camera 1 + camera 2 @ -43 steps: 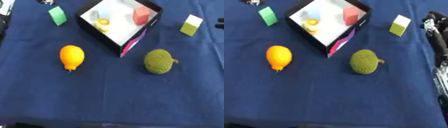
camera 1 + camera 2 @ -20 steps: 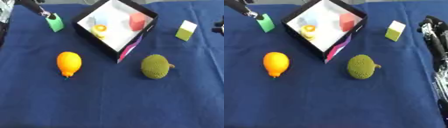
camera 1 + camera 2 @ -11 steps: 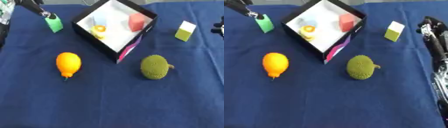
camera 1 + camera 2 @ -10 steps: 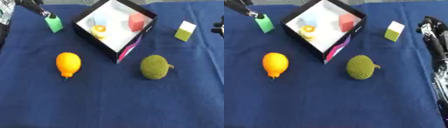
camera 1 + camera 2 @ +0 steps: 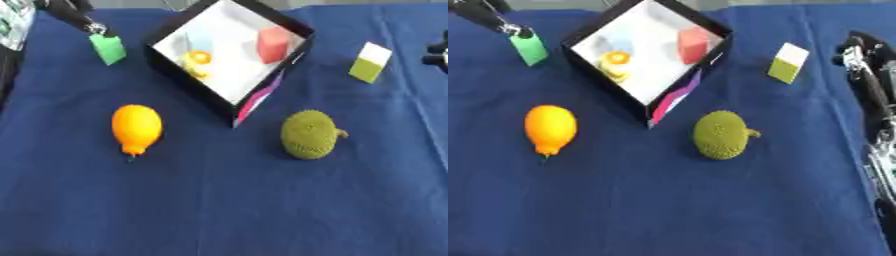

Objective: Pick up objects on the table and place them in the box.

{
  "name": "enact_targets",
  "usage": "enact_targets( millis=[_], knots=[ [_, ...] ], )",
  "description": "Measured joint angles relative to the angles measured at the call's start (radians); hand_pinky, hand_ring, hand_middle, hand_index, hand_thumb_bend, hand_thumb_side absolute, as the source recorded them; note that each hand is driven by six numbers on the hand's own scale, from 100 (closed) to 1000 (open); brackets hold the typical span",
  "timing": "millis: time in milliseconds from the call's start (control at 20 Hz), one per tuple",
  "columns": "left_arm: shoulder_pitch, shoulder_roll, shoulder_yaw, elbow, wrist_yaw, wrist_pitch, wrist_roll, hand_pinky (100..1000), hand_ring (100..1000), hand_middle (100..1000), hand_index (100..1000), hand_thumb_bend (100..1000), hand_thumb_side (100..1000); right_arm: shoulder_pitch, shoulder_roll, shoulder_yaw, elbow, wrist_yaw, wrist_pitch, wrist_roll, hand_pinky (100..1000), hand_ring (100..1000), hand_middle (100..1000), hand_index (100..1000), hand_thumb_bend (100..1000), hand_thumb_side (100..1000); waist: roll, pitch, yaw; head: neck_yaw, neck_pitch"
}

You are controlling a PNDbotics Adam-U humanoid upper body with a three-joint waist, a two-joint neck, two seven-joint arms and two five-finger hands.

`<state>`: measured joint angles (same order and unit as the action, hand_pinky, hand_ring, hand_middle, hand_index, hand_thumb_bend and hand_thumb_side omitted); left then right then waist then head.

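The left hand (image 5: 74, 12) reaches in at the far left corner, fingertips meeting the green block (image 5: 108, 48); whether they pinch it cannot be told. The right hand (image 5: 866, 60) hangs along the right edge (grasp unreadable). Beside the block sits the box (image 5: 175, 75), holding a red block (image 5: 273, 44); the orange fruit (image 5: 136, 128), bumpy green fruit (image 5: 308, 134) and white-and-green block (image 5: 370, 62) lie well apart on open blue cloth (image 5: 219, 210).

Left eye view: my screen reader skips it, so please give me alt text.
An open box on a blue cloth already holds a red block; an orange fruit, a bumpy green fruit and two small blocks lie outside it.
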<state>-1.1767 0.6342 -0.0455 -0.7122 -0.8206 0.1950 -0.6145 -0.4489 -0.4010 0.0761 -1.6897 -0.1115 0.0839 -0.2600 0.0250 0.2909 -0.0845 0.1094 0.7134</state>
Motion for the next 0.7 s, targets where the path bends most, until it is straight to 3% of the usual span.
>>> enact_targets(
  millis=[300,700],
  knots=[
    [0.010,0.000,0.006,0.023,-0.040,0.016,0.011,900,927,838,845,616,377,-0.004,0.001,0.005,0.000,0.000,0.001,0.002,979,761,713,859,100,695,0.000,0.001,-0.003,0.004,-0.002],
    [0.028,-0.016,0.033,0.055,-0.068,0.064,0.067,881,911,817,831,548,367,-0.012,0.008,0.007,0.000,0.000,0.000,0.008,980,761,714,859,100,698,-0.003,0.011,-0.014,0.014,-0.004]
  ],
)
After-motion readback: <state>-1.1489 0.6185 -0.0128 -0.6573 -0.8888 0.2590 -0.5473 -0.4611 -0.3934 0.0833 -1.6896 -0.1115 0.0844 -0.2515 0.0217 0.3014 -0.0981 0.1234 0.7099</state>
